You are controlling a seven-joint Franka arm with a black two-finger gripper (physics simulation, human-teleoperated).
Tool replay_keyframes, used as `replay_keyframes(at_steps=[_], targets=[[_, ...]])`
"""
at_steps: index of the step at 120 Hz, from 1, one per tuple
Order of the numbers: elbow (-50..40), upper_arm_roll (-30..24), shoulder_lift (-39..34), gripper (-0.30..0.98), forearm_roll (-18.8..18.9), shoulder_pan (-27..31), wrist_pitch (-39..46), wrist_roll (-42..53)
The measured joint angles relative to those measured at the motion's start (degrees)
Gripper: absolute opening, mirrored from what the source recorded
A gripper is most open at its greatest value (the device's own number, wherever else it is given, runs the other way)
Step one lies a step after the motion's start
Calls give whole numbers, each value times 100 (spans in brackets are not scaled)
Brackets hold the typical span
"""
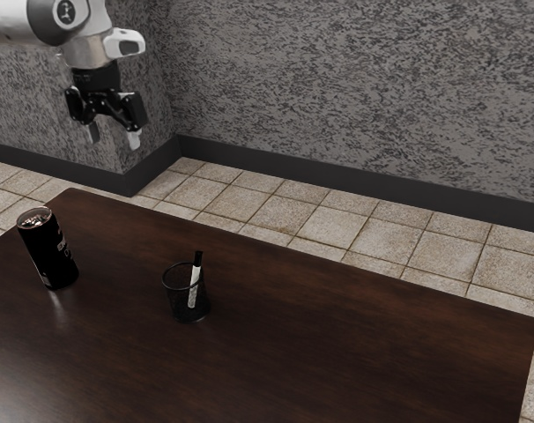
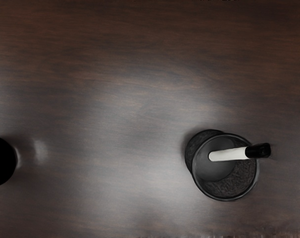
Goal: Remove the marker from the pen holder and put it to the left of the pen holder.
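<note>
The fingers are spread apart, up above the desk. The marker leans inside the pen holder, black end up. Pale lettering on the dark can is too small to read.

A black can with silver top stands upright on the dark brown wooden table. Behind the table is a floor of beige square tiles, and then a grey patterned wall with a dark baseboard.
</note>
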Motion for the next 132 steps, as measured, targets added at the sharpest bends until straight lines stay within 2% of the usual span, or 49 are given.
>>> replay_keyframes(at_steps=[6, 17, 34, 48, 61, 83, 100, 119, 132], targets=[[-29, -239, -30, 67, 37, 125, -9, 51], [-375, -327, -62, 67, 79, 187, 52, 133], [-1574, 165, -75, 67, 97, 46, 625, 119], [-1856, 287, -88, 67, 64, 279, 921, 69], [-2198, 354, -54, 67, -115, 234, 1135, 4], [-3029, 358, 62, 67, -256, -98, 1794, -109], [-3286, 352, 29, 67, -303, -218, 2201, -163], [-4002, 358, -392, 66, -302, -752, 2370, -88], [-4158, 346, -512, 66, -300, -1119, 2422, -22]])
